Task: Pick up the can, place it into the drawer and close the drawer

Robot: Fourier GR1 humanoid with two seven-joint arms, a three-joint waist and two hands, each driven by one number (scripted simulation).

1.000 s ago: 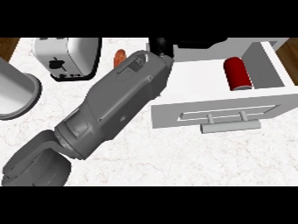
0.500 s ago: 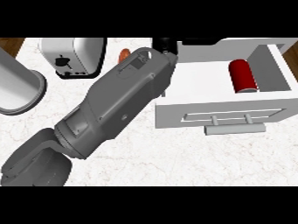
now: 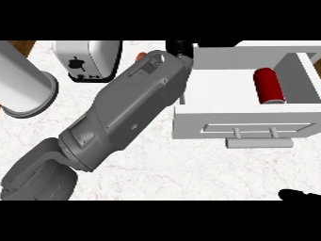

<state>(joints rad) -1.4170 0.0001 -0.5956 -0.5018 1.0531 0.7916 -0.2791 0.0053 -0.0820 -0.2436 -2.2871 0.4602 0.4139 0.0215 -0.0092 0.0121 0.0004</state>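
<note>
Across the white marbled tabletop, the left forearm is the biggest thing in view: a grey, smooth, blocky shell running diagonally from lower left up toward the top middle. Left hand shows only as a black scrap past the end of the forearm, near the drawer's back left corner; can't tell how far open it is or whether it touches anything.

Next in size, the drawer: white, boxy, pulled open, flat front panel with a bar handle facing the lower edge. Inside it lies the can, a red cylinder on its side with a darker end, close to the right wall. Nothing is holding it.

Upper left: a large pale cylinder with a flared base ring, standing at the tabletop's edge. Beside it, a white toaster, rounded, with dark knobs on its front face.

Just beside the forearm near the top, a small orange-red object, mostly hidden; can't tell what it is.

Lower right corner: the right hand, black, only a sliver in view at the edge, holding nothing I can see; its opening can't be read.
</note>
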